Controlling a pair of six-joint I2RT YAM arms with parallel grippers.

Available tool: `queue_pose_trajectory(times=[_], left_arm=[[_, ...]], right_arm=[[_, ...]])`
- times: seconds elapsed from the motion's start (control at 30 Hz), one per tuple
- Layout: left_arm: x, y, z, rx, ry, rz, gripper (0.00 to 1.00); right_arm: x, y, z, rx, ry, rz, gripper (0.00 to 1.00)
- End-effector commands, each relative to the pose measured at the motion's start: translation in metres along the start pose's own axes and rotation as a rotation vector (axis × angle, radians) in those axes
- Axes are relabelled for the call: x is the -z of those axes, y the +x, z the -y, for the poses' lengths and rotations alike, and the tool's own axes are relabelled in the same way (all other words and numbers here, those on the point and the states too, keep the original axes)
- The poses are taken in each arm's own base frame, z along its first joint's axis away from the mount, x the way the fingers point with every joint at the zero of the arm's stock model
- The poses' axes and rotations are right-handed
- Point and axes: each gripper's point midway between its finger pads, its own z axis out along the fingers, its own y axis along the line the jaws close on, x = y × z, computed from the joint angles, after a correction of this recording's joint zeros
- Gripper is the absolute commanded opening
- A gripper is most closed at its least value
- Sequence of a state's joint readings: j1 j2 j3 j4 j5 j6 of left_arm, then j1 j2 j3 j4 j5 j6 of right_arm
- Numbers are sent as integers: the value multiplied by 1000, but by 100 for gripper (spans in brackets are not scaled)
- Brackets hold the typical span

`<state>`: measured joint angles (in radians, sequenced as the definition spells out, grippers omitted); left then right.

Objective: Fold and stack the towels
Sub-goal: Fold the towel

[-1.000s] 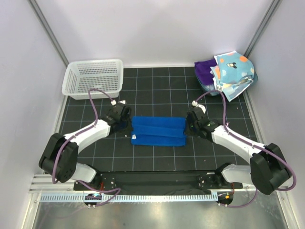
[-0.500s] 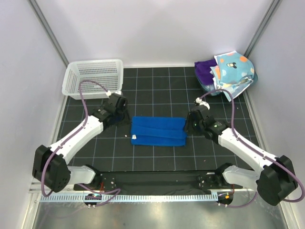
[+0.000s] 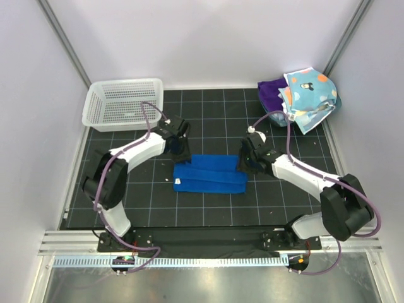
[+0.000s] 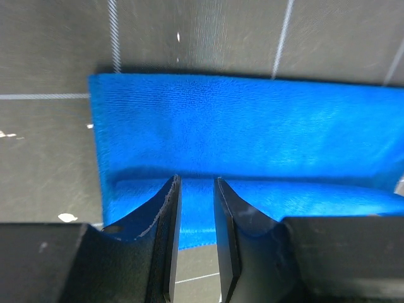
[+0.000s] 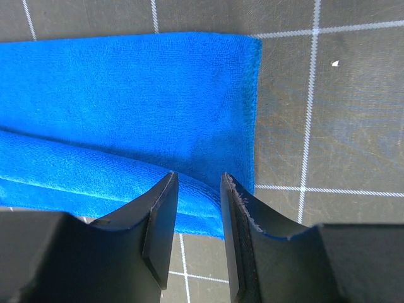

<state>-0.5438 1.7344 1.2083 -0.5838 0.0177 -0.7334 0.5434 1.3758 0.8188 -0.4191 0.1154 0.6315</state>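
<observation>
A royal blue towel [image 3: 210, 173] lies folded into a long strip on the black grid mat, its white tag [image 3: 178, 182] at the near left corner. My left gripper [image 3: 182, 151] hovers over its far left corner; in the left wrist view the gripper [image 4: 196, 183] stands slightly open with the blue towel [image 4: 252, 132] under it and nothing between the jaws. My right gripper [image 3: 243, 161] is at the far right corner; in the right wrist view it [image 5: 198, 178] is slightly open and empty above the towel [image 5: 126, 101]. A polka-dot towel [image 3: 309, 91] and a purple towel [image 3: 270, 93] lie piled at the back right.
A white mesh basket [image 3: 123, 104] stands at the back left. A teal tub [image 3: 278, 117] peeks out under the pile at the back right. Grey walls close in both sides and the back.
Both grippers have moved from the towel's short ends toward its far corners. The left arm swung up and to the right. The blue towel has stayed in place.
</observation>
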Motion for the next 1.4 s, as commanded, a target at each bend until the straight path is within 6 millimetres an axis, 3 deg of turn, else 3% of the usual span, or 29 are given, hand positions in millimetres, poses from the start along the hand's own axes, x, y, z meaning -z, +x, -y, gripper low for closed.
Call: queue_pose_trajectory(times=[0.0, 0.37, 0.93, 1.13, 1.27, 1.37], left_arm=[[5, -7, 26, -15, 91, -1, 31], [0, 46, 13, -43, 86, -99, 29], [33, 78, 5, -29, 133, -90, 28], [51, 72, 4, -23, 144, -41, 29], [68, 47, 20, -26, 166, 36, 29], [66, 31, 26, -25, 139, 64, 30]], right_arm=[[-1, -8, -15, -11, -45, 39, 40], [1, 26, -9, 3, -56, -2, 39], [16, 46, -8, 11, -96, -14, 39], [20, 57, -5, 19, -103, -31, 39], [20, 67, -2, 23, -100, -43, 39], [19, 71, 0, 20, -94, -47, 39]])
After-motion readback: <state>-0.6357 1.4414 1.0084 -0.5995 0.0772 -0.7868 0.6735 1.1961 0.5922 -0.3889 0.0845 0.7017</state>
